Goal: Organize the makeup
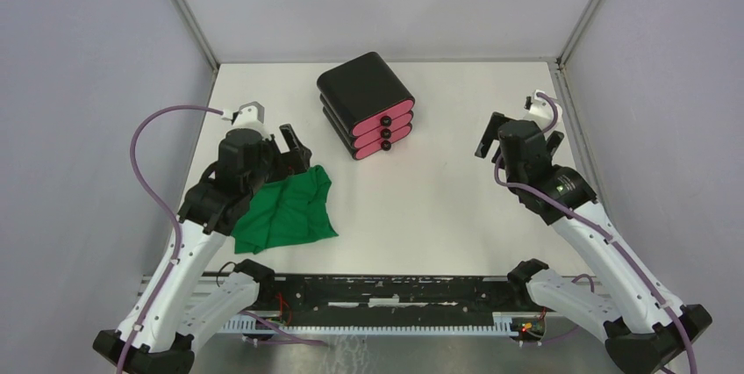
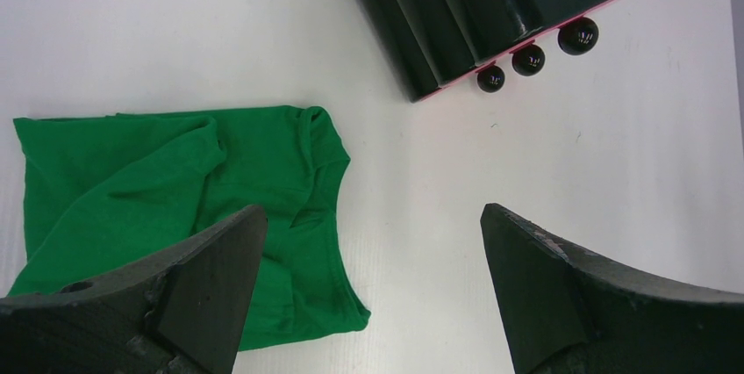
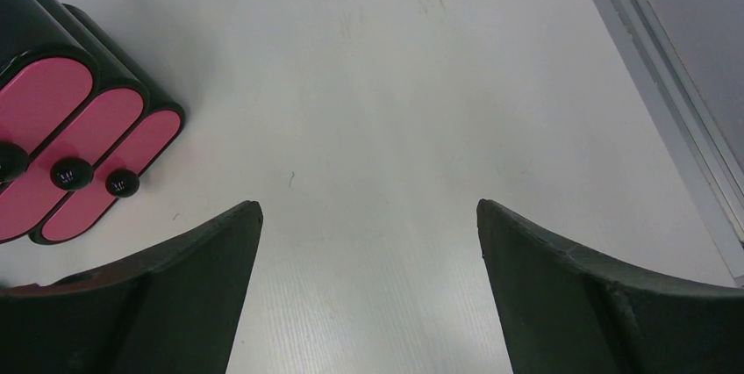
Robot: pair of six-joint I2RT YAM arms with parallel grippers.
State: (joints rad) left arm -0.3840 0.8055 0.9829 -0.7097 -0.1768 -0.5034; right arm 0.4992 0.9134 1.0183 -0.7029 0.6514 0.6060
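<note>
Three pink-fronted drawers (image 1: pixel 383 128) of the black plastic box (image 1: pixel 364 84) are shut and no makeup is visible in any view, so it is judged to lie inside them or under the crumpled green cloth (image 1: pixel 285 212) on the white tabletop (image 1: pixel 439 207). That cloth is best pinched at one free corner and raised slowly. The left pincer (image 2: pixel 370 212), over the cloth's edge, and the right pincer (image 3: pixel 368 204), over bare tabletop, are both spread wide and empty.

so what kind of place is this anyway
Likely a robot lab test cell: grey panels wall in a white table, a left arm and right arm are bolted at its near edge.
</note>
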